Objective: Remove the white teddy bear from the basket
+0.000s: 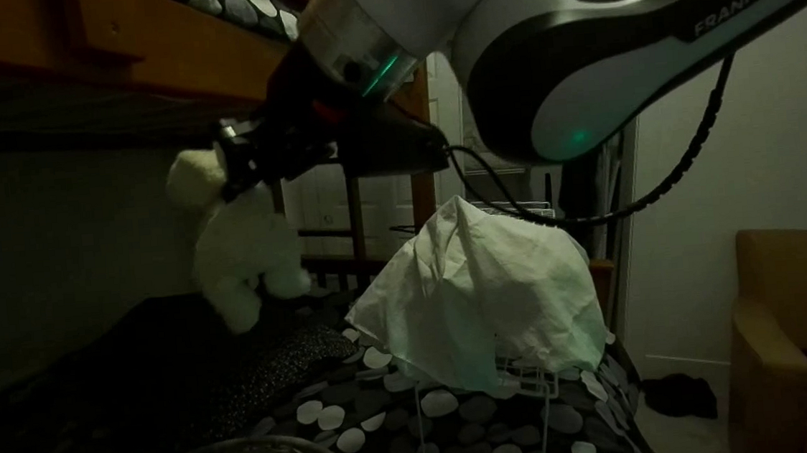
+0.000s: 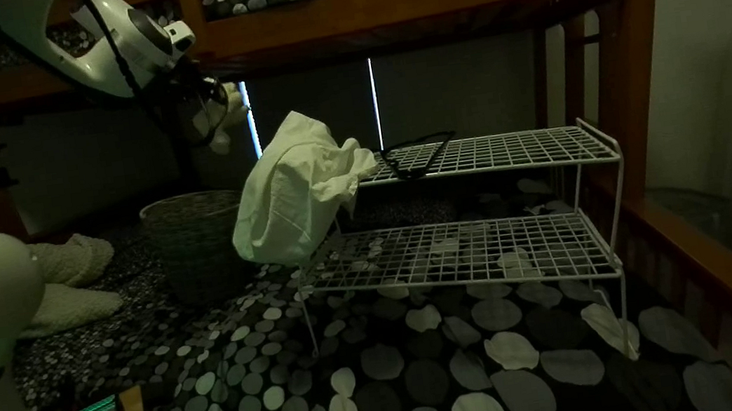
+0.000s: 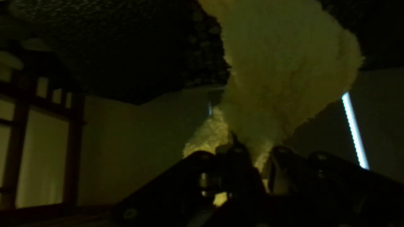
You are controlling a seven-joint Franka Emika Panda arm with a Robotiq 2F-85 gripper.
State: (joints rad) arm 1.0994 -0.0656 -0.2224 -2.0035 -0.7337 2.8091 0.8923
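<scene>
The white teddy bear (image 1: 247,249) hangs in the air above the bed in an exterior view. It also shows small and partly hidden in an exterior view (image 2: 231,106), and its fluffy body fills the upper middle of the wrist view (image 3: 284,60). My gripper (image 1: 235,173) is shut on it near its neck. In the wrist view the fingers (image 3: 260,156) pinch a narrow part of the fur. The woven basket stands on the bed in an exterior view (image 2: 198,245). Its rim shows at the bottom edge of an exterior view (image 1: 248,446). The bear is outside and above it.
A white wire rack (image 2: 471,255) stands on the dotted bed, with a white cloth (image 2: 297,190) draped over one end and a dark strap-like item (image 2: 412,172) on top. The upper bunk (image 2: 425,10) hangs overhead. A fluffy pale item (image 2: 73,262) lies near the robot base.
</scene>
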